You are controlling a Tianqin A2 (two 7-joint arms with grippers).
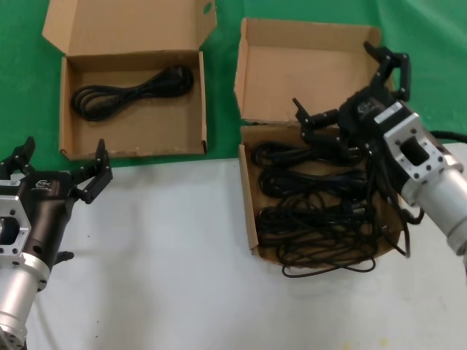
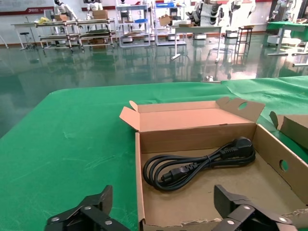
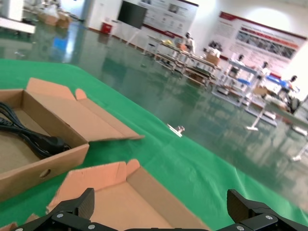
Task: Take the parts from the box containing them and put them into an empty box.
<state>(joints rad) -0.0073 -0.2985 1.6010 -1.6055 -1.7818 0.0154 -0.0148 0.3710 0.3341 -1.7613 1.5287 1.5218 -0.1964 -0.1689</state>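
The right cardboard box holds several black power cords, some spilling over its bent front wall. Its lid lies open behind and also shows in the right wrist view. The left cardboard box holds one coiled cord, also seen in the left wrist view and the right wrist view. My right gripper is open and empty above the rear of the right box, by the hinge. My left gripper is open and empty just before the left box's front wall.
Both boxes lie where the green cloth meets the white table. The left box's front wall has a ragged top edge. My right arm's own black cable hangs over the right box's right side.
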